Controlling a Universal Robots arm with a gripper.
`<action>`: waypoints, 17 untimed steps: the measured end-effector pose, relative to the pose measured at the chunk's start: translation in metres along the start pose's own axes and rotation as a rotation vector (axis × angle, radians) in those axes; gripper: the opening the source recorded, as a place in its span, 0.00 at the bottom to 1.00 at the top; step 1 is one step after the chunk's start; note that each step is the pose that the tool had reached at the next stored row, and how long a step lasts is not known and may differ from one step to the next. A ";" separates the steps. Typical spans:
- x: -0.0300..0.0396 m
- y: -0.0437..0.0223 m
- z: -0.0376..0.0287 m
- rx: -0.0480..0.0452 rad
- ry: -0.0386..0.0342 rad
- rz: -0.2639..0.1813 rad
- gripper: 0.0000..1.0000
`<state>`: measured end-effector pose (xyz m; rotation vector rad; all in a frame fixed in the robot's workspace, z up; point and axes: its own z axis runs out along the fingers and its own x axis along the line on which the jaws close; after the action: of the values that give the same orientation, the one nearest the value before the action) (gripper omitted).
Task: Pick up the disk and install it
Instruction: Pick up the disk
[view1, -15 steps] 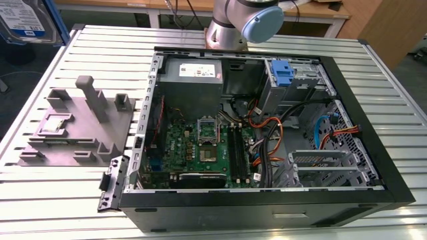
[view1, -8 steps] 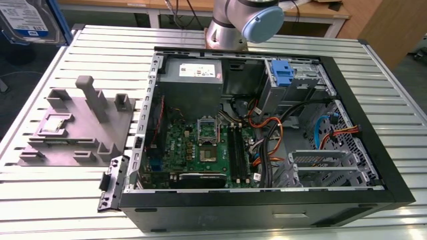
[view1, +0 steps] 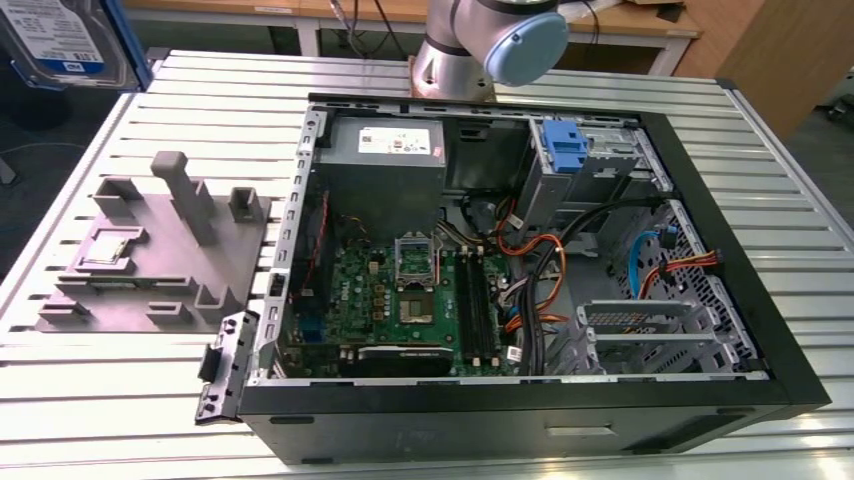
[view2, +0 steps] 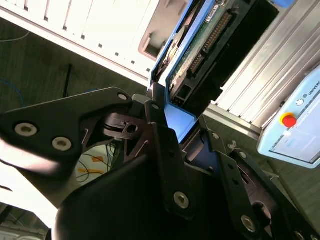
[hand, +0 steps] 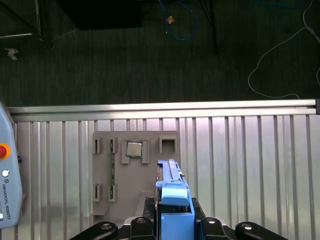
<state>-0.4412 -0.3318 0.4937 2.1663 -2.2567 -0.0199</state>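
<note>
1 disk in end effector, 1 PC

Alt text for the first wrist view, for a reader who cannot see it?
The gripper is shut on the disk in its blue carrier frame. Behind it lies a grey fixture plate holding a small square chip, on a slatted metal table.

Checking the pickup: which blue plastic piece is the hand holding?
The blue-framed disk, clamped in the hand; the blue bracket stands inside the computer case.
</note>
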 end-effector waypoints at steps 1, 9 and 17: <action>0.0000 -0.0007 -0.0001 -0.0001 0.0001 0.000 0.36; -0.0002 -0.0055 -0.0001 -0.0001 0.0001 0.000 0.36; -0.0003 -0.0076 -0.0002 -0.0001 0.0001 0.000 0.36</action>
<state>-0.4336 -0.3318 0.4937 2.1662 -2.2567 -0.0199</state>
